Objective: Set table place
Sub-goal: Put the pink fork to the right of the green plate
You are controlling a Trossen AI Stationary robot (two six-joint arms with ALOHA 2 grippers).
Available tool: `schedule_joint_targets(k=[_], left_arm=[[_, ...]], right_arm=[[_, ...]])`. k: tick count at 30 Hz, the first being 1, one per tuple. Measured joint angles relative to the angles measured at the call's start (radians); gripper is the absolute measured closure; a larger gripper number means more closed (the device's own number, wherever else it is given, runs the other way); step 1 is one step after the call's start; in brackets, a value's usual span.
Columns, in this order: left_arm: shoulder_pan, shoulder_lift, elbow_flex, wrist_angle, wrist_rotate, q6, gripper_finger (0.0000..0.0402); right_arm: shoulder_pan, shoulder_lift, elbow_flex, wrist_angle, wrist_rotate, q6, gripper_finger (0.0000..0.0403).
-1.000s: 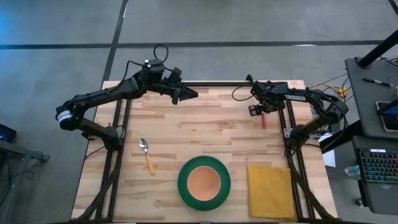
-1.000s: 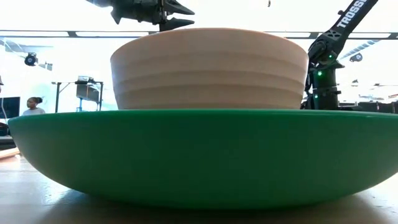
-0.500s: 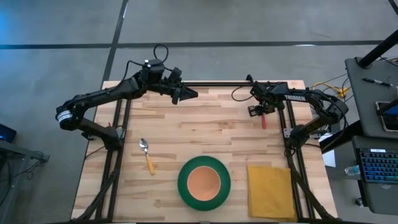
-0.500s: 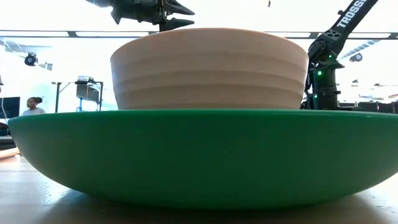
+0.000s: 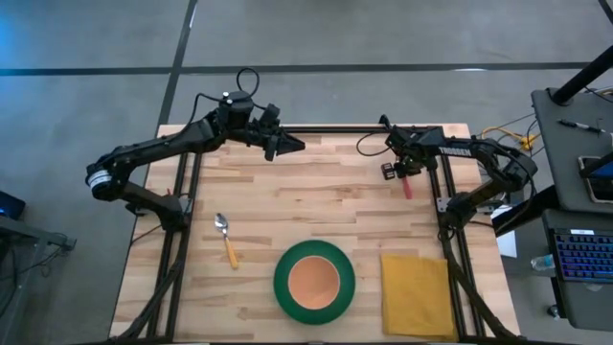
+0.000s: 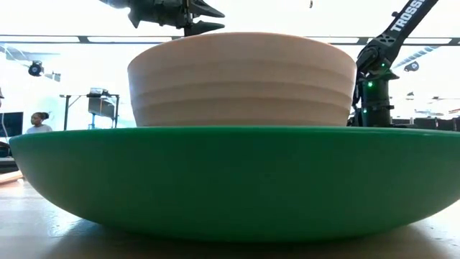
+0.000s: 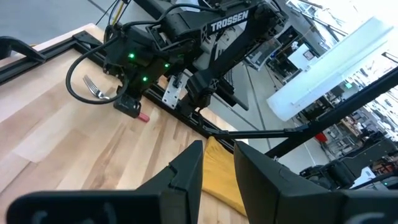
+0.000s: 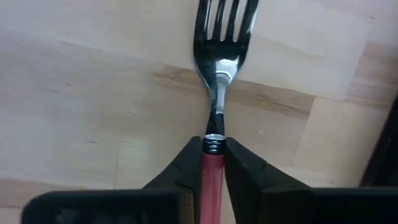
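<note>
A green plate [image 5: 314, 281] holds the peach bowl [image 5: 314, 280] at the table's near middle; both fill the low view, plate [image 6: 230, 180] and bowl [image 6: 241, 79]. The orange-handled spoon [image 5: 227, 240] lies to the plate's left and the mustard napkin [image 5: 416, 292] to its right. At the far right lies the red-handled fork [image 5: 406, 184], with my right gripper [image 5: 397, 170] shut on it. My left gripper [image 5: 290, 146] hovers over the far middle, narrowly open [image 7: 217, 168] and empty. My right gripper pinches the fork's red handle [image 8: 212, 163] between its two fingers, right at the handle's end by the metal neck. The fingers [image 8: 185, 167] come down from above and lie across the fork. The fork lies flat on the table, tines [image 8: 225, 18] pointing away from the gripper.
Black frame rails run along the table's left [image 5: 185, 192], right [image 5: 442, 192] and far [image 5: 335, 131] edges. A cable [image 5: 369, 144] loops by the right wrist. Bare planks lie between the fork and the plate. A person [image 6: 39, 122] sits far off in the room.
My right gripper has shut on the fork's handle without moving away; the fork has turned slightly.
</note>
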Motion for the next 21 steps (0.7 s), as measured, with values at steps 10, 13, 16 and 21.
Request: schedule_joint_targets(k=[10,13,16,21], left_arm=[[0.0,0.0,-0.002,-0.027,0.006,0.005,0.0325],[0.001,0.0,-0.002,-0.038,0.006,0.025,0.0325],[0.006,0.0,-0.002,-0.04,0.007,0.034,0.0325],[0.02,0.0,-0.003,-0.04,0.007,0.035,0.0325]], right_arm=[[0.08,-0.063,-0.008,-0.068,-0.019,0.168,0.0371],[0.152,-0.114,-0.023,-0.103,-0.033,0.272,0.0372],[0.255,-0.171,-0.044,-0.103,-0.075,0.406,0.0372],[0.47,-0.248,-0.068,-0.107,-0.092,0.685,0.0373]])
